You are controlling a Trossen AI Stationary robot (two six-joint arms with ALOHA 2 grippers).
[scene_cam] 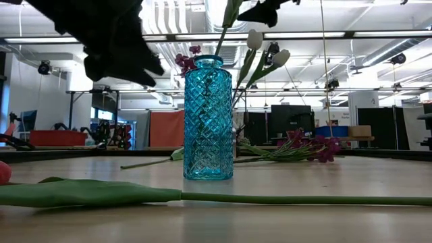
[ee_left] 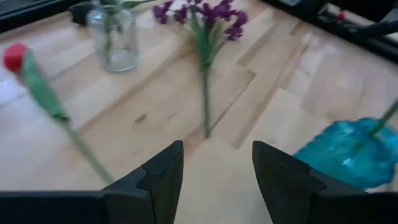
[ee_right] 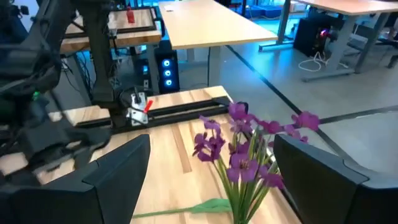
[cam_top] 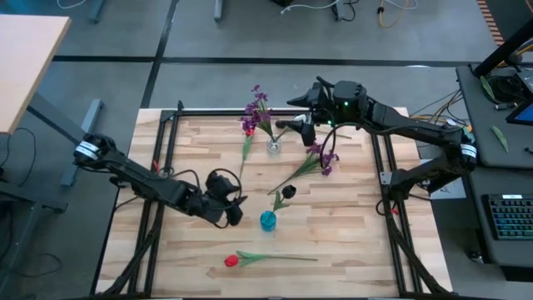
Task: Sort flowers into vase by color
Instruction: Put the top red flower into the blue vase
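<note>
The wooden table [cam_top: 350, 242] carries two vases: a clear glass vase [cam_top: 273, 147] near the far edge holding purple flowers [cam_top: 255, 112], and a blue glass vase [cam_top: 267, 220] nearer the middle holding a near-black bloom [cam_top: 288, 192]. A loose purple flower [cam_top: 321, 158] lies between them, and a red tulip [cam_top: 232, 261] lies alone near the front edge. The step in hand looks like a release at the clear vase; done well, the right arm should lift straight up so its fingers do not drag the stems back out. The right gripper [cam_top: 305, 127] hangs just beside that vase, fingers spread wide and empty. The left gripper [cam_top: 234, 208] moves beside the blue vase, fingers apart, holding nothing.
</note>
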